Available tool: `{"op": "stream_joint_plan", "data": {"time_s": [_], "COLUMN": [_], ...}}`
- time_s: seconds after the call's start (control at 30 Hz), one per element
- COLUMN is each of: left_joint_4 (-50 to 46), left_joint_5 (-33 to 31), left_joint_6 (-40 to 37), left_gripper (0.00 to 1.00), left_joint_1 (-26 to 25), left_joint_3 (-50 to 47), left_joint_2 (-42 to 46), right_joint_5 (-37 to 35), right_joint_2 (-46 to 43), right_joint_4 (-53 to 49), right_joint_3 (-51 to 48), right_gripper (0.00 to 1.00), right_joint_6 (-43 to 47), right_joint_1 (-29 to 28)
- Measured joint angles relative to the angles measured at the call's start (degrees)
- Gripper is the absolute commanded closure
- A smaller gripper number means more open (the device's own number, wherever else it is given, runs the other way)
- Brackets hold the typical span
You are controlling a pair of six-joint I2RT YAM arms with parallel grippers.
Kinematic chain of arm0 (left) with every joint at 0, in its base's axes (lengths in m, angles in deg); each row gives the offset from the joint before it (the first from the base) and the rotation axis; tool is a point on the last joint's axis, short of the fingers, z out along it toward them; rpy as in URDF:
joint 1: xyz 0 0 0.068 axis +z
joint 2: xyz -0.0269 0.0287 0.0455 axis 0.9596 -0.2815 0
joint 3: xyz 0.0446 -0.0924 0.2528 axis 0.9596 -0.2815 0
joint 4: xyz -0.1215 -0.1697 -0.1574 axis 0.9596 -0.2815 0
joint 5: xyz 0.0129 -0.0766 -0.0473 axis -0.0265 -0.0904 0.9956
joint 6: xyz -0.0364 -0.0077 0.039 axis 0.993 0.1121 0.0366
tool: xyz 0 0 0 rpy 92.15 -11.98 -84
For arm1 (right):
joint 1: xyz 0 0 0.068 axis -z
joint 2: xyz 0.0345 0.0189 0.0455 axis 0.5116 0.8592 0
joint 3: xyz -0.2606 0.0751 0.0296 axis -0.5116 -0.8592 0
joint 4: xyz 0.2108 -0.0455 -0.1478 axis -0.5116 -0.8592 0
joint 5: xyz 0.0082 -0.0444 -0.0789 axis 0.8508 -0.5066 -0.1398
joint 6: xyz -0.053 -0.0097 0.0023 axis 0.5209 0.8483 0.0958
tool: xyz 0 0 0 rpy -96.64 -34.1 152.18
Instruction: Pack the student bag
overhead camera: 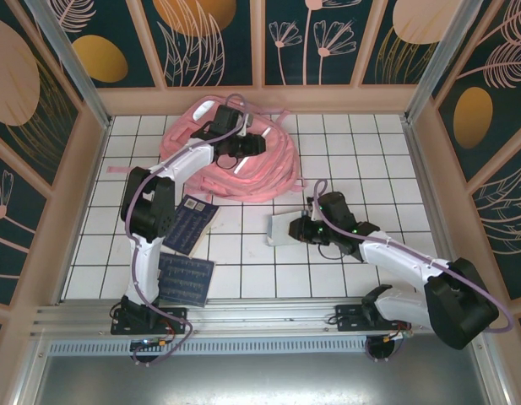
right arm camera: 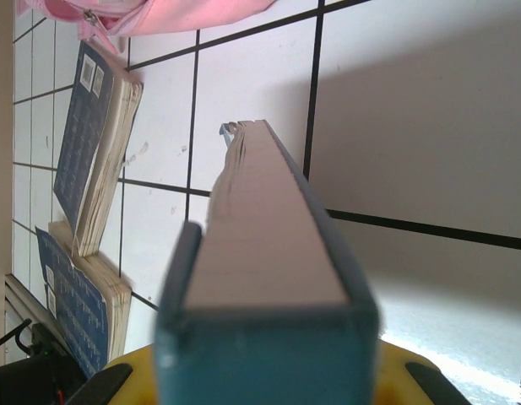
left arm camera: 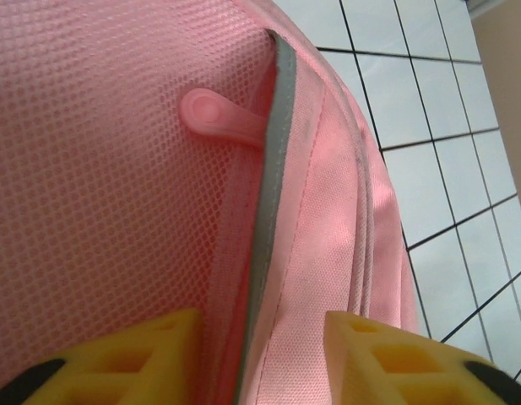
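The large pink fabric backpack (overhead camera: 273, 173) is mostly cloth. One panel is an open, bumpy mesh and the panel beside it is a finer matt weave. A smooth grey piping strip (left arm camera: 273, 211) runs along the seam between them. Its pink zip tab (left arm camera: 216, 114) looks like soft, faintly glossy plastic. The yellow pads (left arm camera: 150, 359) of the left claw (left arm camera: 260, 367) look matt and moulded, with open cells. The white tiled bench (overhead camera: 353, 160) is glossy. The teal-covered book (right arm camera: 268, 253) has a matt cover and rough-edged paper pages. The blue-covered book (overhead camera: 192, 226) on the left is paper too. A bare metal rail (overhead camera: 268, 314) lines the near edge.
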Motion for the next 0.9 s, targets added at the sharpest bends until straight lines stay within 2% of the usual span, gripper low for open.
{"op": "stream_joint_plan", "data": {"time_s": [0.2,0.4,0.57,0.7,0.9], "left_joint_4": [0.0,-1.0,-3.6,-2.7,1.5], "left_joint_5": [-0.1,-0.6,-0.6,3.0,9.3], "left_joint_6": [-0.7,-1.9,-2.1,0.7,6.0], "left_gripper": [1.0,1.0,1.0,1.0,1.0], "left_joint_1": [0.1,0.1,1.0,4.1,9.7], "left_joint_3": [0.0,0.9,4.1,4.1,4.2], "left_joint_2": [-0.3,-0.6,0.3,4.2,8.4], "right_joint_5": [0.0,-0.2,-1.5,-1.5,1.2], "right_joint_2": [1.5,1.0,-4.8,-9.0,-8.0], "right_joint_4": [0.5,0.1,-0.5,0.1,4.4], "right_joint_3": [0.0,0.0,0.0,1.0,3.3], "right_gripper": [1.0,1.0,1.0,1.0,1.0], "right_joint_6": [0.0,0.0,-0.2,-1.1,-4.6], "right_joint_1": [0.2,1.1,3.9,7.6,13.1]}}
